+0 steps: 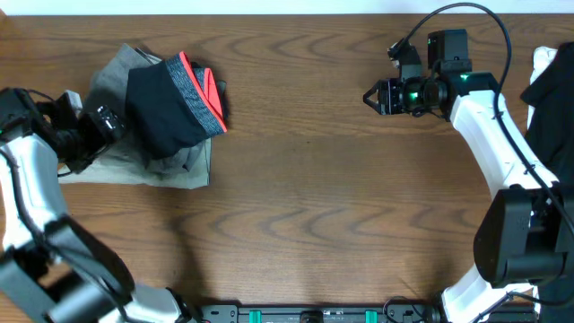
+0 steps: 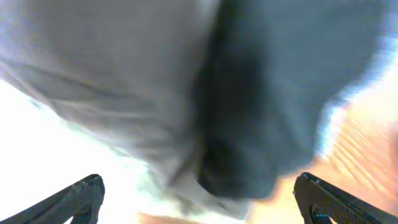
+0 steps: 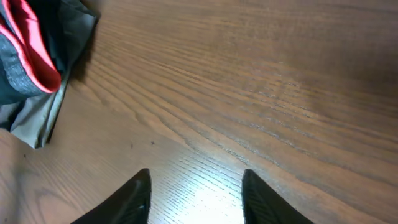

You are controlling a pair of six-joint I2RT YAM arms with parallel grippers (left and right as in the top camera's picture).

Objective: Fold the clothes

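Woodgrain table [image 1: 314, 197] bears bundled trousers [image 1: 166, 108]; left pincer [image 2: 202, 199] and right pincer [image 3: 196, 196] spread.

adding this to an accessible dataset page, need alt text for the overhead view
Folded dark trousers, their grey waistband edged in coral-red, lie on grey shorts at the left of a wooden table. The left gripper is at the pile's left edge; the right gripper hangs far off over bare wood at the upper right.

White link shells on right arm [image 1: 480, 135], black joint housings, green indicator light [image 1: 414, 90] near wrist, black cable [image 1: 462, 6] looped above, left arm [image 1: 27, 193] same white-black build, matte black tapered fingers [image 3: 134, 198].
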